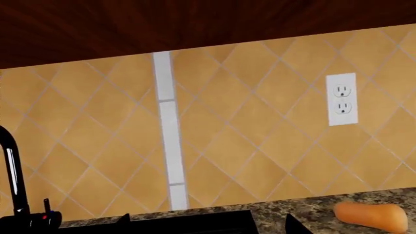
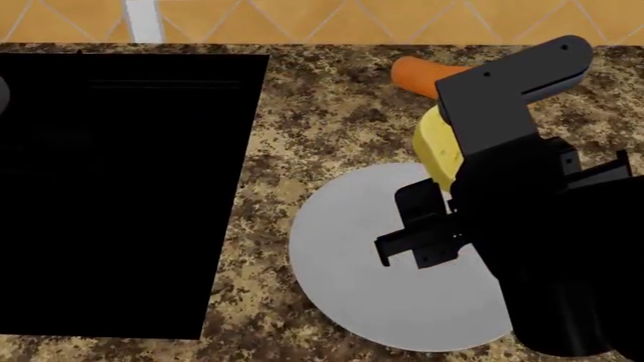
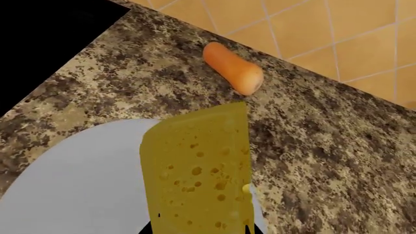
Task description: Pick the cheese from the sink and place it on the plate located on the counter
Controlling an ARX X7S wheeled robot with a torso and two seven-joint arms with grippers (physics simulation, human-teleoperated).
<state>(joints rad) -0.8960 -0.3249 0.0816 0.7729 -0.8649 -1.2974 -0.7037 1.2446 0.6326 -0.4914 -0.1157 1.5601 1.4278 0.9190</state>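
One cheese [image 3: 195,170] over one plate [image 2: 352,271], one squash [image 3: 233,67] beside

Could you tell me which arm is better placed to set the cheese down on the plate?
Right. Its gripper hangs over the plate with the cheese at it; the left wrist view faces the wall.

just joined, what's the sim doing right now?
The right arm is carrying the cheese over the counter. Its tool is mostly hidden behind the arm in the head view, but the wedge hangs over the far edge of the white plate, so it looks out of the sink and not yet set down. An orange squash lies beyond the plate. The left tool isn't in view.
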